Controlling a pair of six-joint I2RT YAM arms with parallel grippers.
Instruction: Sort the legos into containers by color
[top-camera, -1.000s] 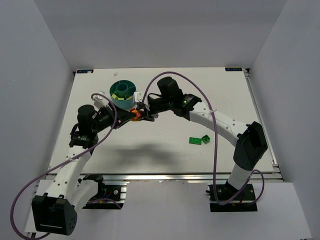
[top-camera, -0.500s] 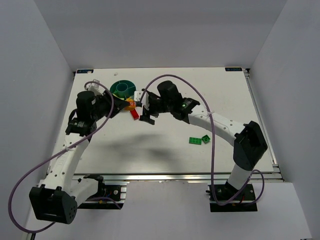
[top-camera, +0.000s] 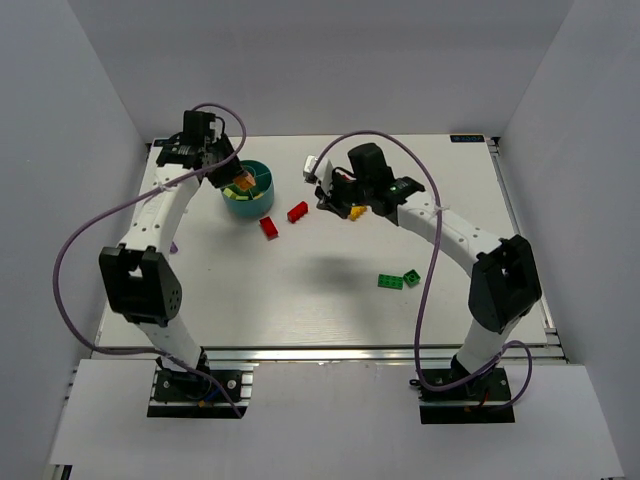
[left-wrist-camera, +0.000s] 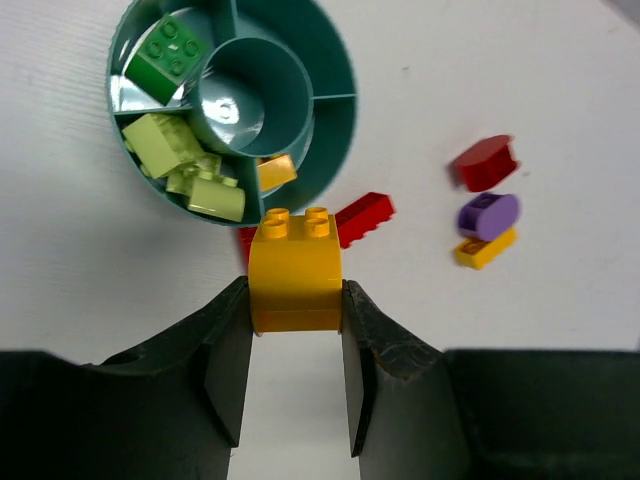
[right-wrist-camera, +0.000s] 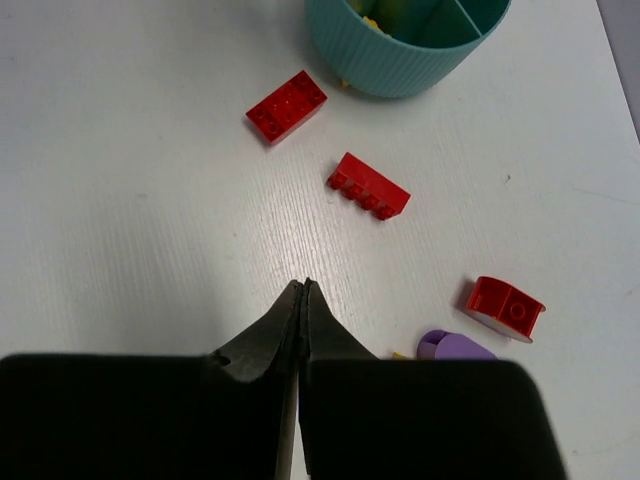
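Note:
My left gripper (left-wrist-camera: 295, 292) is shut on a yellow-orange lego (left-wrist-camera: 295, 262), held just above the near rim of the teal cup (left-wrist-camera: 335, 55). One compartment holds a green brick (left-wrist-camera: 168, 55), another holds lime-yellow bricks (left-wrist-camera: 185, 165), and an orange piece (left-wrist-camera: 277, 172) lies beside them. In the top view the left gripper (top-camera: 232, 178) hangs over the cup (top-camera: 252, 205). My right gripper (right-wrist-camera: 303, 287) is shut and empty above bare table, right of the cup. Red bricks (right-wrist-camera: 287, 106) (right-wrist-camera: 368, 186) (right-wrist-camera: 504, 308) and a purple piece (right-wrist-camera: 455, 346) lie around it.
A flat green plate (top-camera: 390, 281) and a green brick (top-camera: 411, 277) lie at the table's mid right. A yellow brick (top-camera: 355, 211) sits under the right wrist. The table's back edge (top-camera: 320, 137) runs close behind the cup.
The left arm has swung back and left, carrying the yellow-orange lego over the cup. The right gripper has pulled away to the right, opened, then shut empty.

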